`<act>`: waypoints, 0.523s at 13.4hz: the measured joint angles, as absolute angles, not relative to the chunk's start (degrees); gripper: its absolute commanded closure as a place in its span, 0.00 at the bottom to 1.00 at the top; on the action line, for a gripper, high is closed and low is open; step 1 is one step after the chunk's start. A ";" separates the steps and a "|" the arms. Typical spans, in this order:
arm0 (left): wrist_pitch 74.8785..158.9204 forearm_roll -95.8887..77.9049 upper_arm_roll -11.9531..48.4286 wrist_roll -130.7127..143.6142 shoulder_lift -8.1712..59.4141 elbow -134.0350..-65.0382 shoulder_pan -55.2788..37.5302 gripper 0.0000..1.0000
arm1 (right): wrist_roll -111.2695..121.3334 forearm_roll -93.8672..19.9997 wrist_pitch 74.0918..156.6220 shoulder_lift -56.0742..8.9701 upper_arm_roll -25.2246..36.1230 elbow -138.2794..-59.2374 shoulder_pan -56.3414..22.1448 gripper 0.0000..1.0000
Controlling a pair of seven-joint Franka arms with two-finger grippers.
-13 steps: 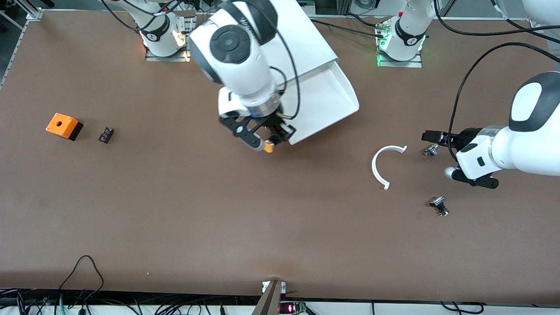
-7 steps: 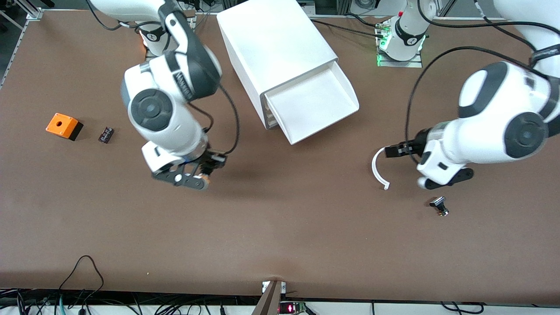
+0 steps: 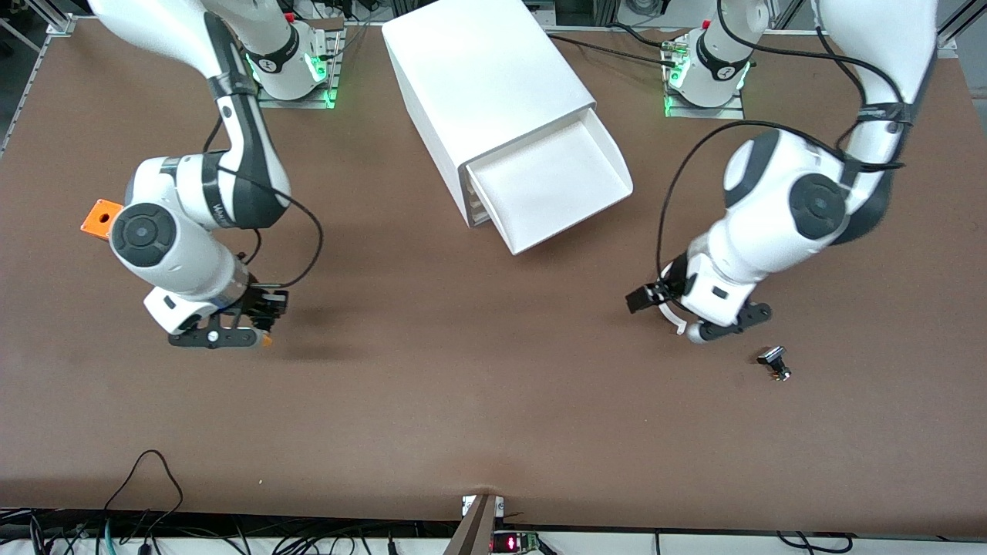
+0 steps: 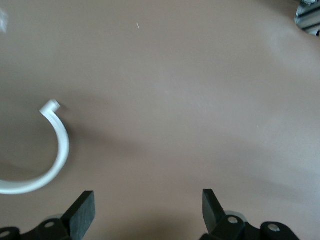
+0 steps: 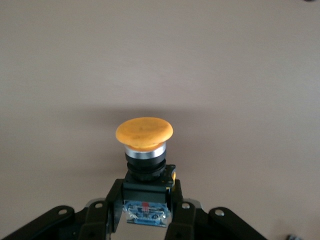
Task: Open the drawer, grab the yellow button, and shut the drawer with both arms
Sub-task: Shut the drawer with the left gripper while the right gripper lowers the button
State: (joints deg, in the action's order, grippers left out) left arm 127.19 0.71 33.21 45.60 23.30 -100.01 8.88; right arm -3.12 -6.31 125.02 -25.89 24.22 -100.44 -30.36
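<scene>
Button sits pinched in my right gripper jaws above bare table. Drawer stands open; my left gripper, jaws spread over the white ring, should grasp the ring next.

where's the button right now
The button is held in the right pincer, over bare table toward the right arm's end, near the orange box.

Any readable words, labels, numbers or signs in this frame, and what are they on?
None can be read.
Right arm: lettering on its black joint band, too small to read.
Button in the right tool: a patterned patch on its blue base, no legible characters.
</scene>
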 measured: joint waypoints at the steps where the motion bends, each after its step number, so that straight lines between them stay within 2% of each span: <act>1: 129.02 0.71 34.92 49.77 22.56 -102.80 8.59 0.06 | -0.83 -7.42 128.01 -25.50 25.06 -103.80 -29.74 1.00; 4: 130.26 0.71 36.83 55.82 21.32 -107.42 7.00 0.05 | 10.55 -13.36 134.90 -26.26 25.55 -110.05 -24.84 1.00; 6: 130.28 0.71 37.64 57.28 21.18 -108.99 7.11 0.04 | 18.96 -18.68 135.92 -28.04 25.58 -111.25 -21.05 1.00; 7: 130.28 0.71 38.16 58.24 21.18 -109.59 7.18 0.04 | 22.68 -21.25 136.08 -29.05 25.58 -111.31 -19.56 0.94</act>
State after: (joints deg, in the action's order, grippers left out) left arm 130.28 0.71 38.16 58.24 21.18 -109.59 7.18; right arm 22.68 -21.25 136.08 -29.05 25.58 -111.31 -19.56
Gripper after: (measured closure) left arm 0.040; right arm 0.590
